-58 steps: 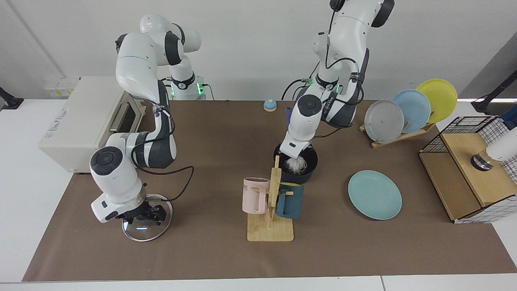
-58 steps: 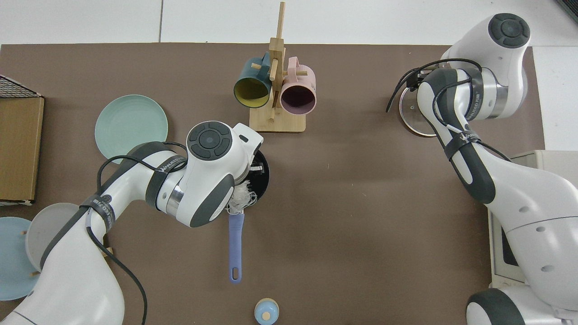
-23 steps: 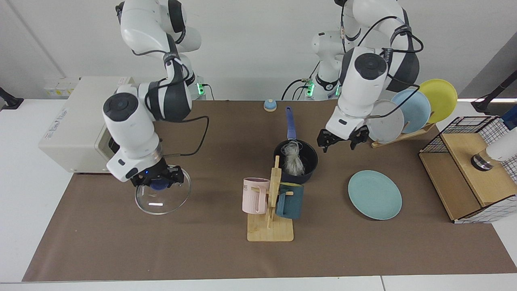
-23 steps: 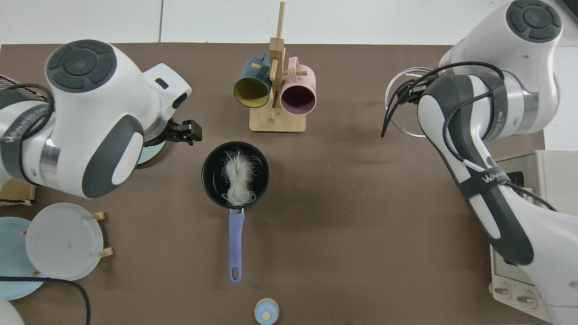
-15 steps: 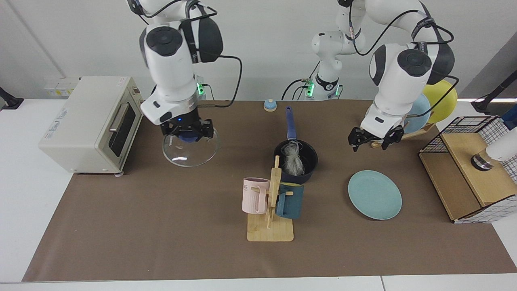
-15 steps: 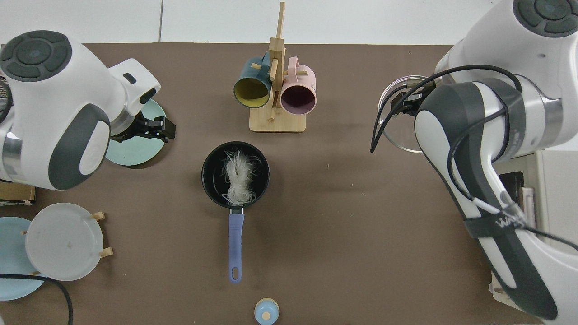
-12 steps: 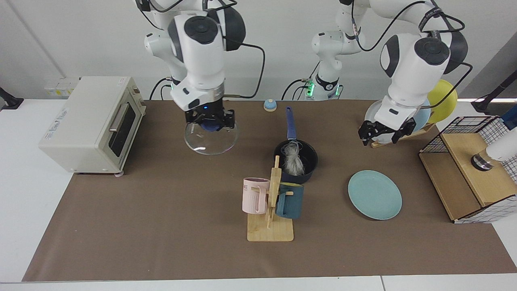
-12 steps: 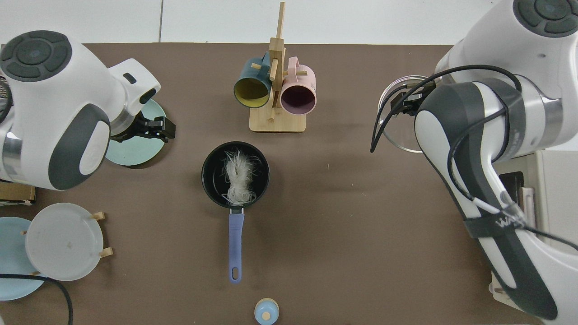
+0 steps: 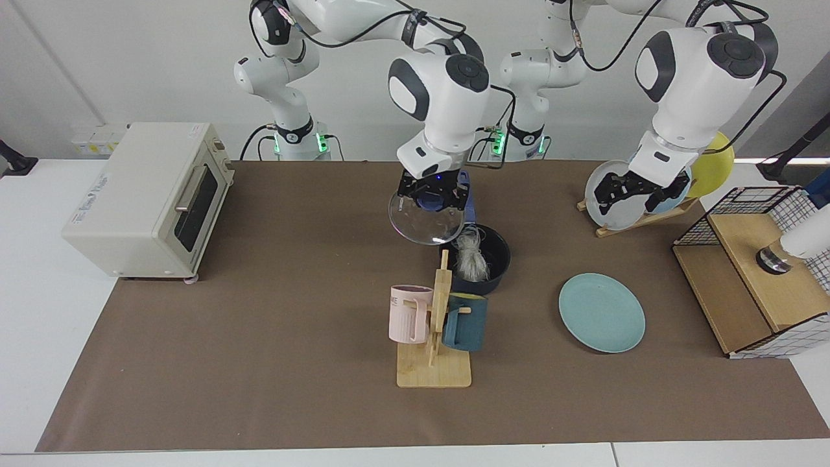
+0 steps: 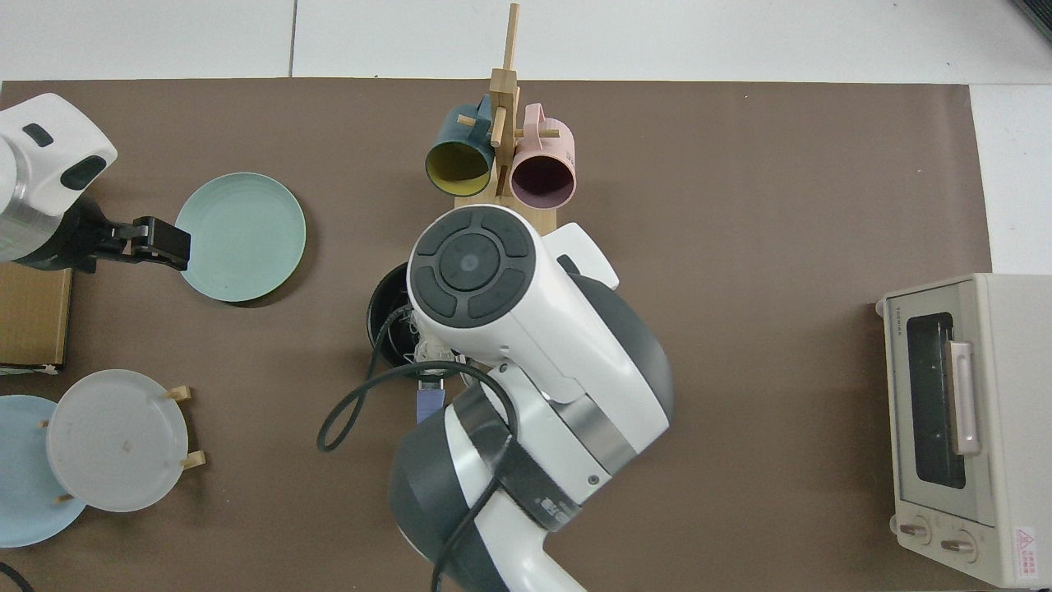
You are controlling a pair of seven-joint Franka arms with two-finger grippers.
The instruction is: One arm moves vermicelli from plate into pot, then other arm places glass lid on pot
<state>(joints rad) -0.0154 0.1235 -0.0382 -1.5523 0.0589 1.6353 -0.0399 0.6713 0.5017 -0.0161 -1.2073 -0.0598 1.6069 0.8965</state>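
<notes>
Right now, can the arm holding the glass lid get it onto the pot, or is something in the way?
Probably yes. The right gripper holds the glass lid by its knob, raised just beside the pot. The vermicelli sits inside, and the left gripper hangs by the plate rack, out of the way.

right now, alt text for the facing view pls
The right gripper holds the glass lid by its knob up and to the left of the pot, where the vermicelli sits. The left gripper waits, open, by the plate rack.

Vermicelli (image 9: 471,258) lies in the navy pot (image 9: 494,259) mid-table; glass lid (image 9: 426,220) (blue knob) apparently overlaps its rim, airborne; teal plate (image 9: 602,312) empty.
</notes>
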